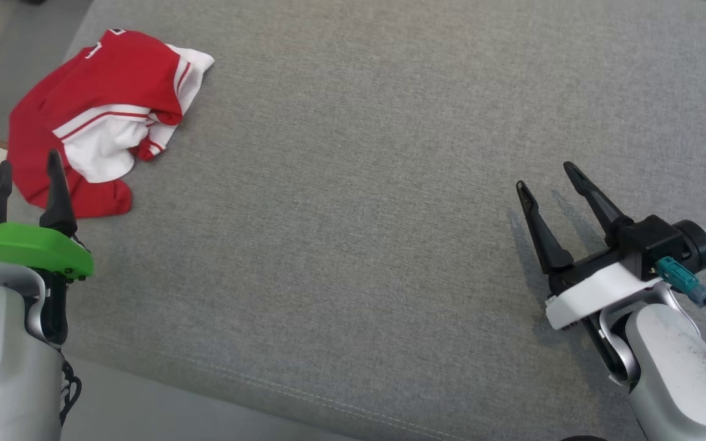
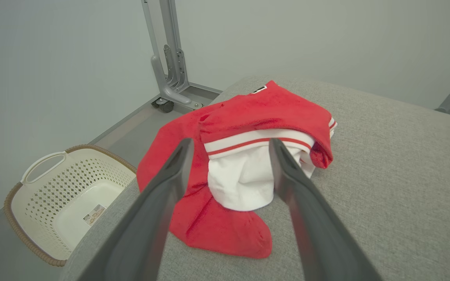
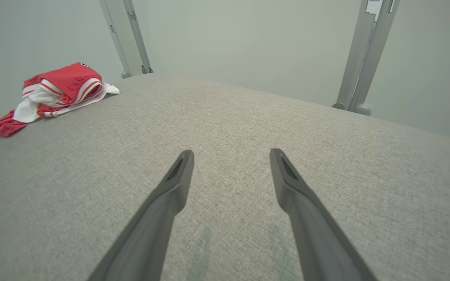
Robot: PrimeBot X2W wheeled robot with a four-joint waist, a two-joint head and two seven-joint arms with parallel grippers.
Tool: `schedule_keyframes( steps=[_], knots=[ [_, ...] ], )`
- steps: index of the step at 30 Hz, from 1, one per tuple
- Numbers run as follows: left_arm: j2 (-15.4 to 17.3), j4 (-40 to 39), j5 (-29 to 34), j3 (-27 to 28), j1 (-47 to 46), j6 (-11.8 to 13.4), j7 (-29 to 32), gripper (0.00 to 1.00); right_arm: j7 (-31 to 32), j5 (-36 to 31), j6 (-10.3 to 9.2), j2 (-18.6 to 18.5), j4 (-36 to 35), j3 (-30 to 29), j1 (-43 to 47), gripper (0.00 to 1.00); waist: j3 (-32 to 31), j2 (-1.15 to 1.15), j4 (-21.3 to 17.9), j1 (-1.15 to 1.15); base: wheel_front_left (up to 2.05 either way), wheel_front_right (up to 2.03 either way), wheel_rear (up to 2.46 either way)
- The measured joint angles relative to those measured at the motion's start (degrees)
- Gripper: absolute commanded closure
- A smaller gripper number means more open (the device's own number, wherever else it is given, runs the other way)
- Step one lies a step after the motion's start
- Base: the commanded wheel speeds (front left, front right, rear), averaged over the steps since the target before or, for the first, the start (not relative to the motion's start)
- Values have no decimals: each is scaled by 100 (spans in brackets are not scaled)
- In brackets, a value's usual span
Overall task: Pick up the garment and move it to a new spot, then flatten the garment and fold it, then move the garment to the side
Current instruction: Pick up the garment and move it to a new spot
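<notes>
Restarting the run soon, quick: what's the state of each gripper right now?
Left gripper: open, empty, close by the garment.
Right gripper: open, empty.

A crumpled red and white fleecy fabric garment [image 1: 92, 79] is lying in a loose heap near the far left corner of the grey woven surface [image 1: 359, 184], a white panel edged with red and white stripes bunching at its middle, one red part trailing towards the left edge

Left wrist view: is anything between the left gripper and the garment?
Nothing visible. The left gripper, open, points straight at the crumpled garment on the grey cushion, with no object between them.
</notes>
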Motion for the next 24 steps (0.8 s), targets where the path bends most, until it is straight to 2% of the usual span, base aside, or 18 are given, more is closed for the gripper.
schedule_keyframes(
  steps=[7,11,18,19,20,21,24],
  knots=[
    [191,907,-212,107,-393,5,0,0,83,-82,0,-151,-552,-98,-122,0,527,0,-392,0,0,0,0],
    [178,1435,-265,301,-534,144,0,0,148,-120,0,-183,-859,-171,-154,0,760,0,-607,1,0,0,0],
    [193,1518,-205,558,-658,236,0,0,210,-156,0,-181,-1062,-376,-40,0,999,0,-924,0,0,0,0],
    [193,1516,-202,593,-658,236,0,29,210,-156,0,-176,-1062,-391,-26,0,1015,0,-954,0,0,0,0],
    [191,1529,-175,614,-658,236,0,83,211,-155,0,-165,-1060,-409,-21,0,1025,0,-980,0,0,0,0],
    [187,1537,-160,634,-658,235,0,100,211,-155,0,-158,-1056,-416,-20,0,1027,0,-998,0,0,0,0],
    [197,1438,-15,658,-659,232,0,100,208,-155,0,-76,-1004,-430,-16,0,984,0,-1014,0,0,0,0]
  ],
)
